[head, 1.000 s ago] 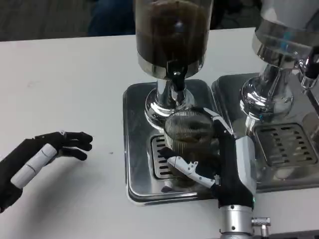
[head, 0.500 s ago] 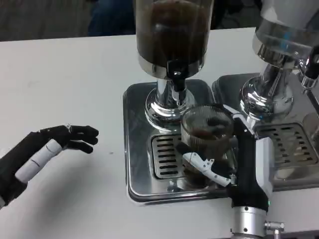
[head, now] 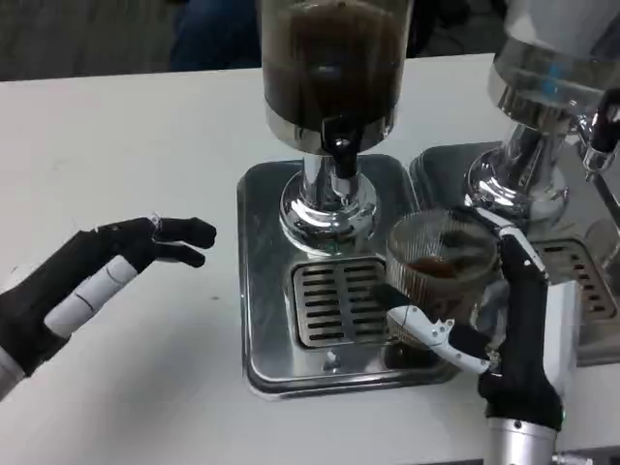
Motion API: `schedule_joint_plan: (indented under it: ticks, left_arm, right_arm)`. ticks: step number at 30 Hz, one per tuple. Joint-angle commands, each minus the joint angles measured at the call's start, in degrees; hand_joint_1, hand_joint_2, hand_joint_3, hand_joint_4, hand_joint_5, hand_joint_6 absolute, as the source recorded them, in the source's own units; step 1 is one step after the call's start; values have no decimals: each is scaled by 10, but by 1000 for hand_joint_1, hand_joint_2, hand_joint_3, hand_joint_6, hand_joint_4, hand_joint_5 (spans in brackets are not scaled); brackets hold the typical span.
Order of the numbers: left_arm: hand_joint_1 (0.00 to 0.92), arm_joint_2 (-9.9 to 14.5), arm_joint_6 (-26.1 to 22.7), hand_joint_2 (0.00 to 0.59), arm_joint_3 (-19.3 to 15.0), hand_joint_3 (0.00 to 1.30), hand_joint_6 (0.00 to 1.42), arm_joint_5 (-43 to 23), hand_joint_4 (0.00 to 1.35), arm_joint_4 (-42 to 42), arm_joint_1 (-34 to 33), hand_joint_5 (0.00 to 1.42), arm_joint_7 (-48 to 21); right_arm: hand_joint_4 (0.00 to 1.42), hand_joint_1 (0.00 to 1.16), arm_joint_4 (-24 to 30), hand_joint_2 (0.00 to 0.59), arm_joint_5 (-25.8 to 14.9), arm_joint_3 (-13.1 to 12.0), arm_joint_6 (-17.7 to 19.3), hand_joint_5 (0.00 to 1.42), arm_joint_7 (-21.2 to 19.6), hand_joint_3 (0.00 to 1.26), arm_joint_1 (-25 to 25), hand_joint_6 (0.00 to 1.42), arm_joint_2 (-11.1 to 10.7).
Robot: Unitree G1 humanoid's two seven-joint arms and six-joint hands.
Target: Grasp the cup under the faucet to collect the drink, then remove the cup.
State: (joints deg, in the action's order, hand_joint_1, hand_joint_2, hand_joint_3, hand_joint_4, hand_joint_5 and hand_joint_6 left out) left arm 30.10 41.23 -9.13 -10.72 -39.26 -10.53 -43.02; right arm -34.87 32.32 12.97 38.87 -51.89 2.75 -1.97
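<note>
White table, matte top, running across the whole head view to a far edge at top left. Two chrome drip trays sit directly on it, side by side, edges nearly touching. Nearer-centre drip tray: rounded square, raised rim, slotted grate set in its front half. A drink dispenser stands on its rear half on a flared chrome foot; clear tank holds dark liquid, black tap at front. Second drip tray at right, partly cut by the frame, carrying a second dispenser with a pale tank.
</note>
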Motion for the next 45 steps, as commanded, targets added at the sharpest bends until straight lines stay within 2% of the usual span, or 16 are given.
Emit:
schedule_joint_plan:
  ticks: [1,10,16,19,28,36,45]
  left_arm:
    - [0,-4,4,127,3,386,269,-5,318,14,8,360,-3]
    - [0,5,25,124,9,384,269,4,308,42,19,348,2]
    - [0,21,75,121,12,325,225,23,184,106,44,221,9]
    - [0,30,98,121,13,304,200,35,152,129,52,186,14]
    - [0,51,129,121,16,254,164,35,108,148,65,139,14]
    - [0,71,161,110,18,231,150,26,73,197,89,108,10]
    - [0,122,209,114,12,148,86,5,0,268,137,15,4]
  right_arm:
    - [923,1082,32,82,-3,-7,-2,1147,12,748,-9,1424,2]
    - [945,1089,67,84,-3,-9,4,1160,24,766,-30,1424,10]
    - [959,1099,121,85,-5,-11,12,1173,47,786,-59,1424,12]
    - [959,1101,150,85,-8,-13,11,1173,64,790,-71,1424,12]
    - [971,1103,237,85,-25,-24,9,1180,121,799,-118,1424,5]
    - [983,1103,303,87,-37,-31,3,1186,170,812,-157,1424,8]
    - [990,1100,365,93,-53,-40,1,1196,222,824,-196,1424,12]
